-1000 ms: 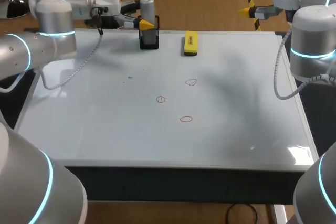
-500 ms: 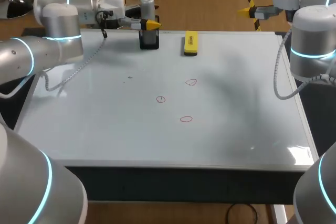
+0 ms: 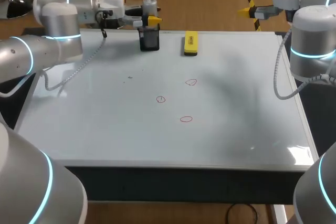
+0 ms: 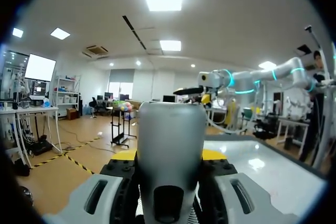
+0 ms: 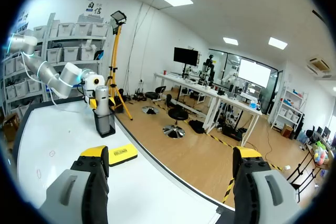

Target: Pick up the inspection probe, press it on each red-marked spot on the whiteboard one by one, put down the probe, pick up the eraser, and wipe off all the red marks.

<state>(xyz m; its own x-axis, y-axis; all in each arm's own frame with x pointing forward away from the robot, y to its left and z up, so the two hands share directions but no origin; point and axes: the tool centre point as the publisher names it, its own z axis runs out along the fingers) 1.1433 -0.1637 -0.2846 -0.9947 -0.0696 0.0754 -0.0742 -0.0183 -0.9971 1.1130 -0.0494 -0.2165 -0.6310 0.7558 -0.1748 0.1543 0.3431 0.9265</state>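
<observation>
The grey inspection probe (image 3: 149, 9) stands upright in a black holder (image 3: 149, 39) at the whiteboard's (image 3: 105, 124) far edge. My left gripper (image 3: 150, 20) reaches in sideways and is shut on the probe; in the left wrist view the probe (image 4: 170, 145) fills the gap, with both fingers against it. The yellow eraser (image 3: 190, 43) lies just right of the holder. Three red circles (image 3: 191, 82) (image 3: 160, 99) (image 3: 186, 119) are drawn mid-board. My right gripper (image 5: 170, 156) is open and empty, held off the board's far right corner (image 3: 247, 10).
In the right wrist view the holder (image 5: 105, 123) with the probe (image 5: 102, 98) and the eraser (image 5: 119, 155) sit ahead along the board's far edge. The board's right edge lies beside my right arm (image 3: 310, 40).
My left gripper slid right around the probe and its fingers came together onto it. The right arm has not moved.
</observation>
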